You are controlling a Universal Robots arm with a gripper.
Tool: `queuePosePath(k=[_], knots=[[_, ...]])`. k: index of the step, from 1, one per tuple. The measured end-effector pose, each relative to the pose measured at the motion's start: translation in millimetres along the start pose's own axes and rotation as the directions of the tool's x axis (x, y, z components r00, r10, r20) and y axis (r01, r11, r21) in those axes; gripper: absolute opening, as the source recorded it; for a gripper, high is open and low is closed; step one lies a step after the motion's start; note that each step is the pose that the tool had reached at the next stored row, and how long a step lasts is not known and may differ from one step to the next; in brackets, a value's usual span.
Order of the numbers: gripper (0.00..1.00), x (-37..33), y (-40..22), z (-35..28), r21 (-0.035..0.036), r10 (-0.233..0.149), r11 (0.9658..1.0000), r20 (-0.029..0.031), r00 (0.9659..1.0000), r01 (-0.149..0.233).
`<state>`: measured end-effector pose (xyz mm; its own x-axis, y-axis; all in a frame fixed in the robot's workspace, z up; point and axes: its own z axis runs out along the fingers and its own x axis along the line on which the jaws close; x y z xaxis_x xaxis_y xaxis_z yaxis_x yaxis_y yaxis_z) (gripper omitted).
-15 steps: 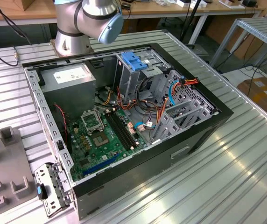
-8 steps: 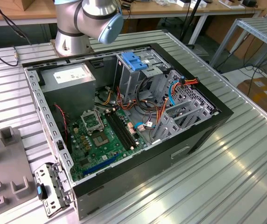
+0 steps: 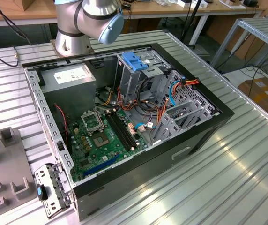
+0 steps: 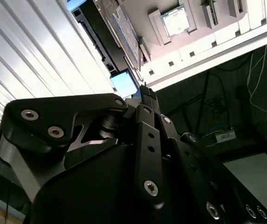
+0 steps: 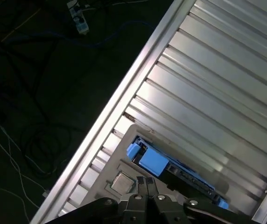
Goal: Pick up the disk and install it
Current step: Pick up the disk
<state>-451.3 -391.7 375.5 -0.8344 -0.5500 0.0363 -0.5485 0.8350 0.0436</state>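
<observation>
The disk point(image 5: 153, 162) lies in a grey holder plate point(image 5: 101, 186) near the ribbed table's edge, its bright blue end tab and side rail showing. In the second wrist view the disk's blue tab point(image 4: 124, 83) sits just past the fingertips. My gripper point(image 5: 147, 183) hangs above that tab end, apart from the disk. Its black fingers are pressed together with nothing between them, as the second wrist view also shows of the gripper point(image 4: 145, 92). The open computer case point(image 3: 209, 126) lies on the table with a drive cage point(image 3: 129, 77) carrying a blue latch point(image 3: 135, 62).
A square processor chip point(image 5: 121, 183) rests in the holder beside the disk. The table's edge point(image 5: 138, 74) drops to a dark floor with cables. Inside the case are a grey power supply box point(image 3: 70, 79), the motherboard point(image 3: 101, 136) and loose cables point(image 3: 171, 98). The arm's base point(image 3: 89, 21) stands behind the case.
</observation>
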Motion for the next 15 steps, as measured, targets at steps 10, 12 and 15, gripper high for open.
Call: queuePosePath(k=[10, 12, 15], knots=[[0.11, 0.0, 0.0, 0.0, 0.0054, -0.163, 0.9866, -0.0076, 0.9866, 0.163], [0.11, 0.0, 0.0, 0.0, 0.0064, -0.201, 0.9795, -0.0096, 0.9795, 0.202], [0.11, 0.0, 0.0, 0.1, 0.0083, -0.272, 0.9621, -0.0132, 0.9621, 0.273]])
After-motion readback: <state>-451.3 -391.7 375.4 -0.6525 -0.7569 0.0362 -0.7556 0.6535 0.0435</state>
